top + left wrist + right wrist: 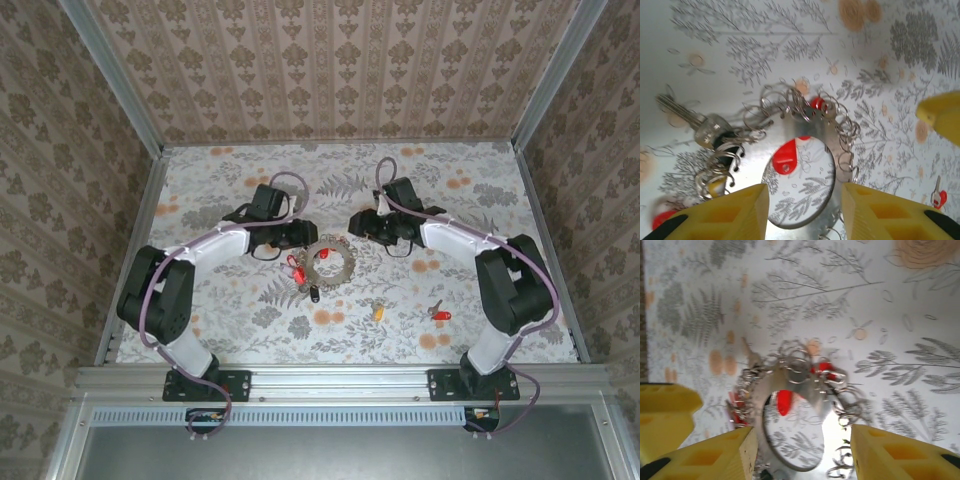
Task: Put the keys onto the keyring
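Keyring [328, 258] lies flat at mid-table. It's a round silver-grey metal plate with a wide open centre, so no long axis, and small wire split rings are bunched all around its rim.

Left gripper [804, 187] sits at the ring's 10 o'clock and right gripper [804, 429] at its 1 o'clock, both tipped down over it. On each, the yellow plastic fingers stand partly spread. Can't tell whether any finger touches the metal.

Keys:
- Red keys [297, 270] at the ring's 8 o'clock edge, touching or overlapping the wire loops.
- Red plastic head [785, 160] showing inside the ring's open centre in the left wrist view.
- Black key [314, 295] just off the ring at 7 o'clock, long axis roughly 12–6.
- Yellow-orange key [378, 311] lying loose at 4–5 o'clock, apart from the ring, too small to read its heading.
- Lone red key [438, 314] further out at 4 o'clock, with the blade towards about 1 o'clock and the head trailing.
- Silver key [690, 120] seen in the left wrist view at the ring's 10 o'clock. Its ridged metal blade points to 10 o'clock, and its head sits in the loop tangle.

Table [200, 320] has a matte cover with a floral print.
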